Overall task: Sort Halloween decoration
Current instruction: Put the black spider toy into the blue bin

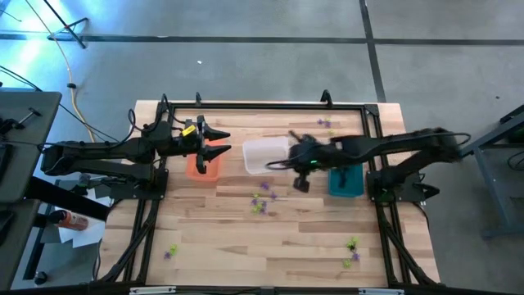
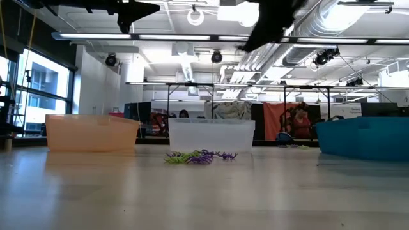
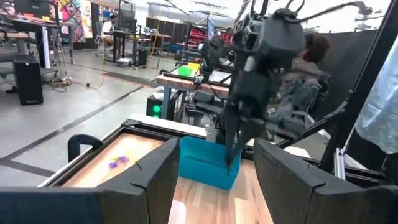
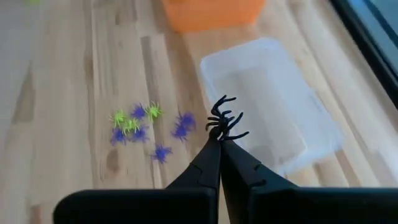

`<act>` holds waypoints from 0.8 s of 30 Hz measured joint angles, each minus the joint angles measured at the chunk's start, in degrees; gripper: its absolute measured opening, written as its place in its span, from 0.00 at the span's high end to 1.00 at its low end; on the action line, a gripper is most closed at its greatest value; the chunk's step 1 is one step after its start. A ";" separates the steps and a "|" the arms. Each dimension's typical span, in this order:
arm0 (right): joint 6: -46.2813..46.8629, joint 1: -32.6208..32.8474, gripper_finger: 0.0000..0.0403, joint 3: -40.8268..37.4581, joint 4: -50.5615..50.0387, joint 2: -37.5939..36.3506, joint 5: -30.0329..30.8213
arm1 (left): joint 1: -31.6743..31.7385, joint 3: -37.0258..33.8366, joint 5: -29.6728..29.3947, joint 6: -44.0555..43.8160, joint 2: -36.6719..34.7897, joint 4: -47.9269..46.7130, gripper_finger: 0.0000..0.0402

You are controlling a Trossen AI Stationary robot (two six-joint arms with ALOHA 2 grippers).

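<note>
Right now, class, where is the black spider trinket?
The black spider is pinched in the right gripper, raised above the table beside the clear bin, with the purple and green trinkets on its other side.

The left arm is reaching in from the left side of the worktop, its links lying nearly level, with the left end effector [image 1: 214,141] hanging high above the surface, fingers spread wide apart and pointing toward the middle. In its own wrist view the two dark fingers [image 3: 155,174] are standing well apart.

The right arm is stretching in from the right side, elbow bent near the frame, forearm running toward the centre. The right end effector [image 1: 301,182] is pointing downward, raised well above the worktop, its fingertips [image 4: 219,149] pressing together and pinching a black spider trinket [image 4: 225,120] at their very tips.
</note>
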 joint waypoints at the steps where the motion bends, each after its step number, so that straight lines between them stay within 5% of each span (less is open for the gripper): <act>1: 1.73 0.02 1.00 -2.73 1.06 -2.99 0.65 | -0.02 0.00 0.00 0.50 0.00 0.00 0.53; 7: 8.36 1.05 1.00 -19.09 22.34 -18.30 2.16 | 0.00 0.00 0.00 1.64 0.59 0.94 0.53; 12: 5.54 0.72 1.00 -27.34 47.71 -22.01 2.13 | -1.20 0.00 0.00 1.62 4.42 5.60 0.53; 24: 2.54 -1.12 1.00 -27.10 47.80 -21.93 -1.74 | -2.12 0.00 0.06 1.18 9.99 7.79 0.53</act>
